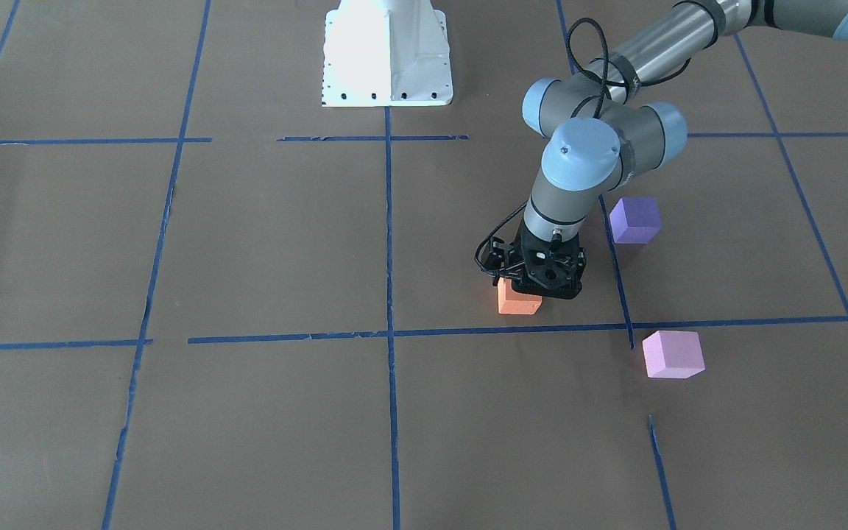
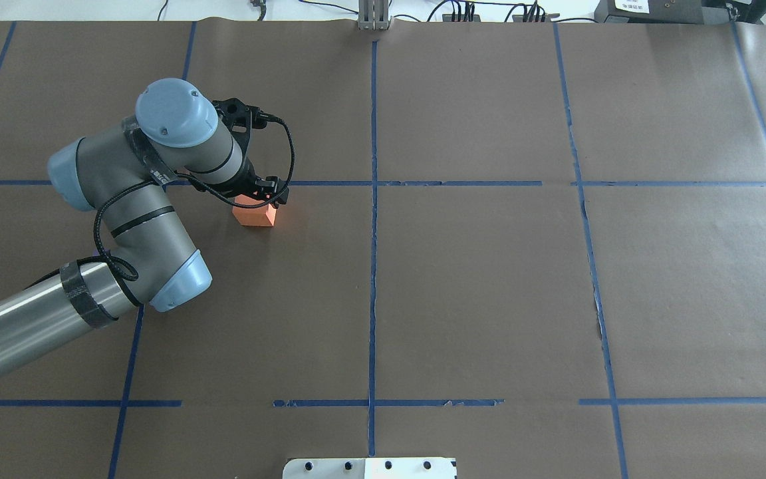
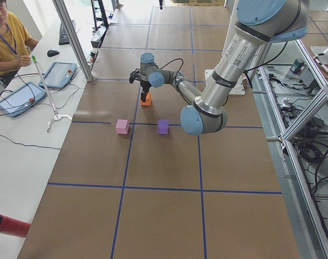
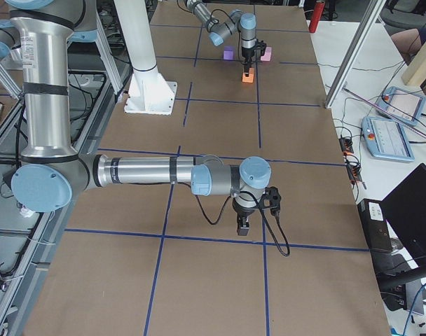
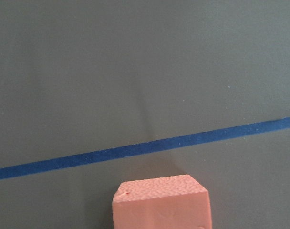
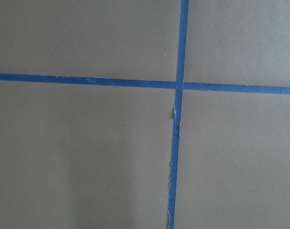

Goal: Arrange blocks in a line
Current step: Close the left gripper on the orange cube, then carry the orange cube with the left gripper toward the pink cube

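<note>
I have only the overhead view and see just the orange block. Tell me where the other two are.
Observer: The purple block sits to the robot's left of the orange block, nearer the base.
Operator: Give me the pink one.
Observer: The pink block lies apart from both, farther from the base than the purple block.
Operator: Report the right arm.
Observer: The right gripper hangs near a tape crossing, far from all three blocks.
</note>
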Available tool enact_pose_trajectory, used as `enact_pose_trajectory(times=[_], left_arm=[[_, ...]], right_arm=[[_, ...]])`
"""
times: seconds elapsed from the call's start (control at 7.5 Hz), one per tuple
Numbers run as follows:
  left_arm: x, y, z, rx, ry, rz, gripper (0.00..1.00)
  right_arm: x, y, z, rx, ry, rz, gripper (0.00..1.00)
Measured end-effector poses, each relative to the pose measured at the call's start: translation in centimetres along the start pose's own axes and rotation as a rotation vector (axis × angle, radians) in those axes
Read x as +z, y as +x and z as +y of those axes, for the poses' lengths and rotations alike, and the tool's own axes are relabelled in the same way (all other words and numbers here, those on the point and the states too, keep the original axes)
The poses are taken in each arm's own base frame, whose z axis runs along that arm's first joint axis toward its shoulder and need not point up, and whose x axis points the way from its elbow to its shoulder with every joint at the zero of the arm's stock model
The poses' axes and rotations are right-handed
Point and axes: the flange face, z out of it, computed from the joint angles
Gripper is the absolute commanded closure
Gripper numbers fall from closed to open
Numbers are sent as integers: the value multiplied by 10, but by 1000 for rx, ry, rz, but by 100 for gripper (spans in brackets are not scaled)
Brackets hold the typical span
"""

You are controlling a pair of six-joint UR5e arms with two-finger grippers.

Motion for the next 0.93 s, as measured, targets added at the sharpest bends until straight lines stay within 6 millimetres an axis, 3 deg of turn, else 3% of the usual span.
enact_pose_trajectory(times=[0.27, 0.4, 0.53, 0.67, 0.93], left_arm=[[11, 1, 1, 0, -15, -11, 17], [12, 2, 1, -1, -16, -11, 32], [13, 3, 1, -1, -18, -12, 57], [14, 3, 1, -1, -19, -12, 70], [12, 2, 0, 1, -16, -10, 72]], right_arm=[[0, 0, 0, 0, 0, 0, 0], [0, 0, 0, 0, 0, 0, 0], [0, 0, 0, 0, 0, 0, 0], [0, 0, 0, 0, 0, 0, 0], [0, 0, 0, 0, 0, 0, 0]])
